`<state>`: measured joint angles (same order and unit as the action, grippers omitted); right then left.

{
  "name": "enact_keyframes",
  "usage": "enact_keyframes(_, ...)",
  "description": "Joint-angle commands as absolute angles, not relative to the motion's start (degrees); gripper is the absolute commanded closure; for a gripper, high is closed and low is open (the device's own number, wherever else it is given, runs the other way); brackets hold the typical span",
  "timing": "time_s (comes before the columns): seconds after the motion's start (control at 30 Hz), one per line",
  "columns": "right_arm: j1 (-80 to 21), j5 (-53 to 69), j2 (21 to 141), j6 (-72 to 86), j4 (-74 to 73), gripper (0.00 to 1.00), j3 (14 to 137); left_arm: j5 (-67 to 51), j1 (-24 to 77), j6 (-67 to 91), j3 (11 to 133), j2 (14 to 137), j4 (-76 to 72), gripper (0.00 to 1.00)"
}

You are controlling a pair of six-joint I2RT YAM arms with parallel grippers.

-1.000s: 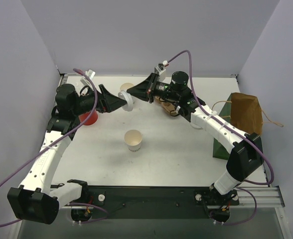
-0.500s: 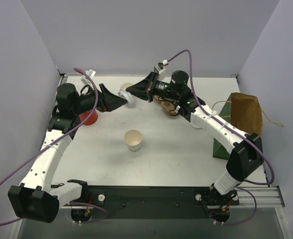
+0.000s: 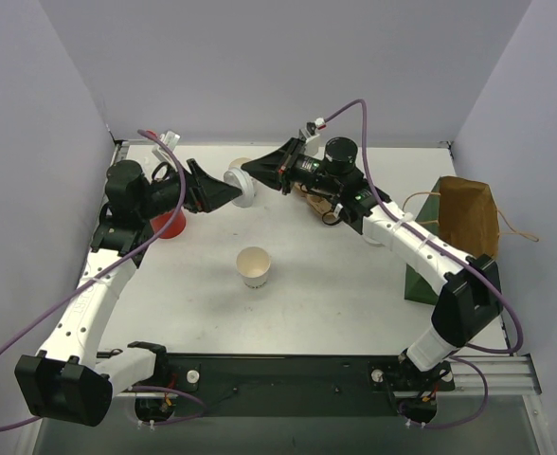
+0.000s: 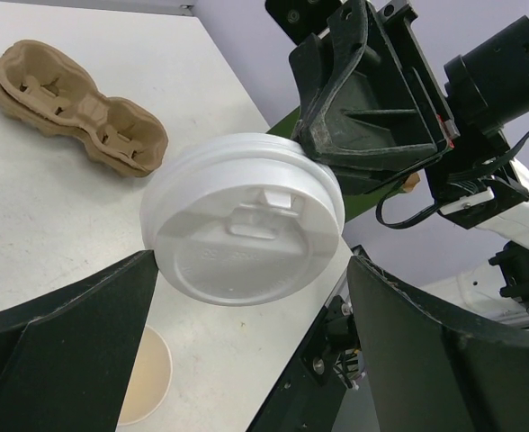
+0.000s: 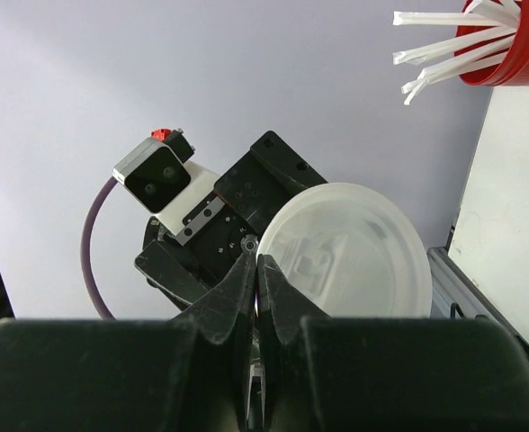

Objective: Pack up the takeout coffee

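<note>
The lid [image 3: 244, 190] hangs in the air over the far middle of the table [image 3: 335, 294], a little short of the far edge, between the two grippers. It stands on edge rather than flat: its round face is upright, and the axis through its centre runs roughly level, along the table's far edge. Its raised top faces the left gripper [image 4: 251, 270], and its hollow underside faces the right gripper [image 5: 257, 270]. The right gripper's jaws are pressed together on the lid's rim, pinching it at one spot. The left gripper's jaws are spread wide, one finger [image 4: 67, 342] on each side of the lid, and neither visibly touches it. Below, near the table's centre, an open cup [image 3: 254, 266] stands upright. A brown carrier [image 4: 76, 112] lies flat towards the far edge, a red cup [image 5: 507, 45] of straws stands by the left edge, and a bag [image 3: 468, 213] sits at the right edge.
</note>
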<state>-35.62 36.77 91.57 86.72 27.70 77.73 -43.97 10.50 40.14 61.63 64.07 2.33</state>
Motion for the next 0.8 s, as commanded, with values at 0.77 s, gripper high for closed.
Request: enact_keyframes(0.77,-39.37,25.75,87.28,88.51,22.33,1.0,77.78,-43.95,10.72,38.23,62.58,63.54,-0.09,0.03)
